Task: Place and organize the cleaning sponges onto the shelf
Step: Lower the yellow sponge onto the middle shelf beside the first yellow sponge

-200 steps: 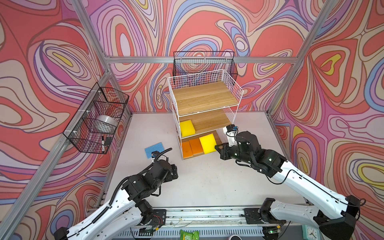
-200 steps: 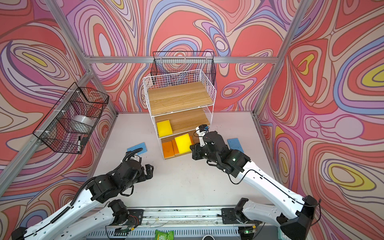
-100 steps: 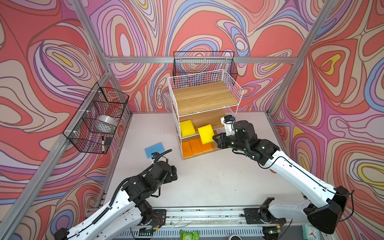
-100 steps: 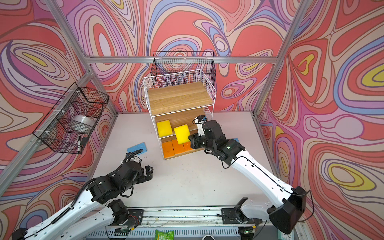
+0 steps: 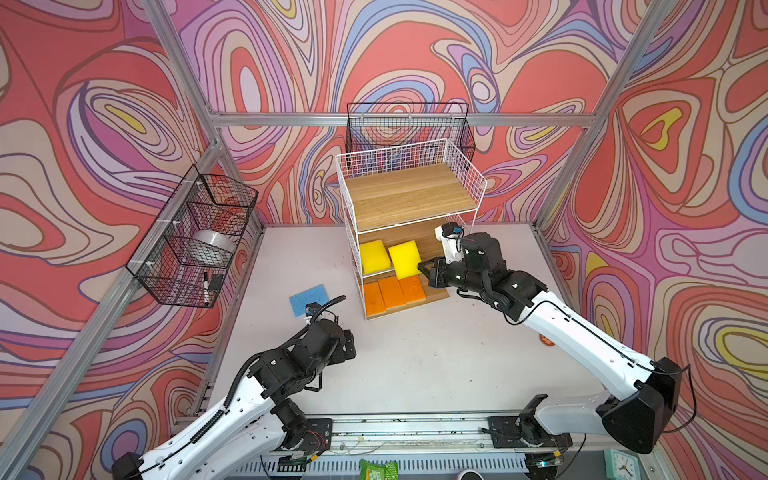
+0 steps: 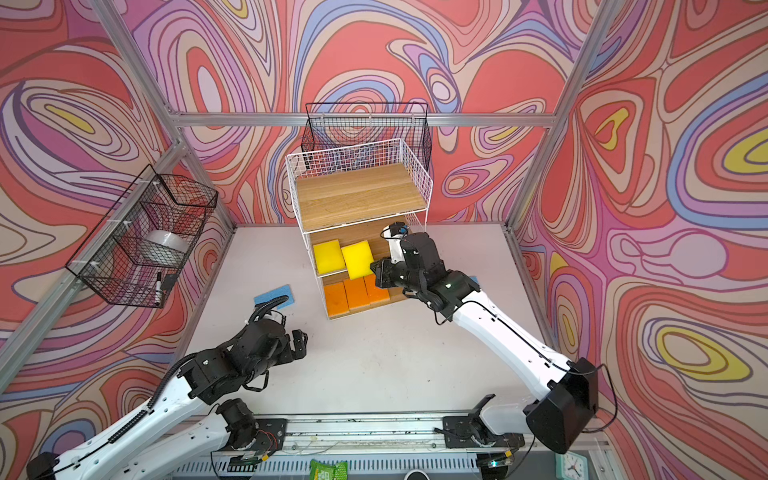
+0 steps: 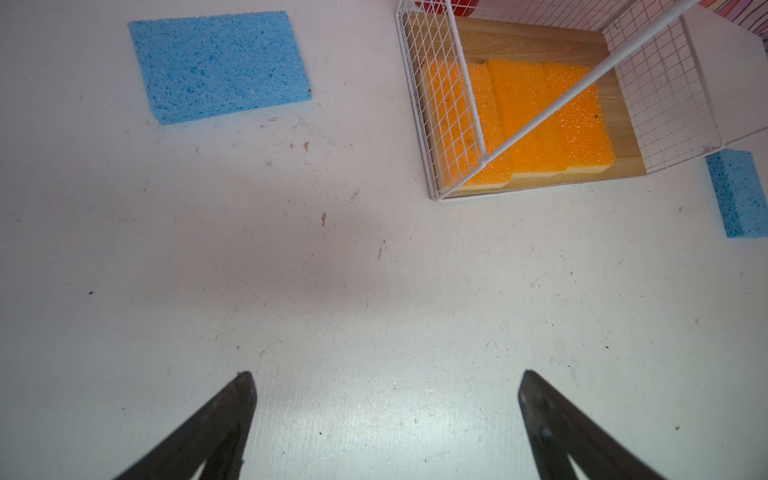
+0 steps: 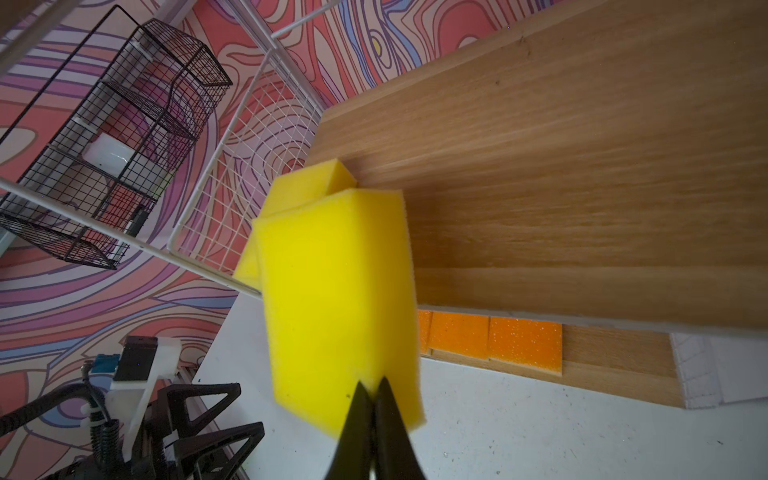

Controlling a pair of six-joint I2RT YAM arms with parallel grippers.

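Right pincer (image 8: 373,384) is clamped on a yellow sponge (image 5: 405,259) at the front edge of the middle tier of the shelf (image 5: 409,195) — right beside the other yellow sponge (image 5: 374,256). Left pincer (image 7: 385,374) hangs wide apart over the table (image 7: 374,270), blue sponge (image 5: 308,299) lying flat nearby.

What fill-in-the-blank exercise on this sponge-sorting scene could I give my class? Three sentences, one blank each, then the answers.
1. The right pincer is shut on the edge of a yellow sponge, holding it at the front of the shelf's ____ tier.
2. On the bottom tier, ____ orange sponges lie side by side.
3. The left pincer hangs over bare table with its jaws ____, holding nothing.

Missing words: middle; three; open.
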